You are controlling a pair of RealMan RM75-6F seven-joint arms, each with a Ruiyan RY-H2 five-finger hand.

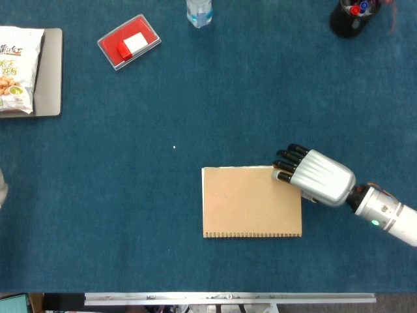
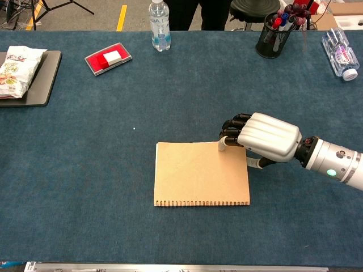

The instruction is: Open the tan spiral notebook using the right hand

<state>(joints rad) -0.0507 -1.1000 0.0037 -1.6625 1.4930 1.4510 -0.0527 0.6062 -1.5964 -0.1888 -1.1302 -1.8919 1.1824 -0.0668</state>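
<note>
Flat tan card-cover spiral notebook (image 1: 252,201), spiral along near edge; silver right hand (image 2: 262,137), fingers curled, holding nothing, fingertip on its far-right corner.

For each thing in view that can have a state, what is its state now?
tan spiral notebook: closed, flat on the table.
right hand: fingertips touching the notebook's far right corner.
water bottle: upright, capped.
lying bottle: on its side.
red case: closed.
snack bag: sealed, on a dark tray.
</note>
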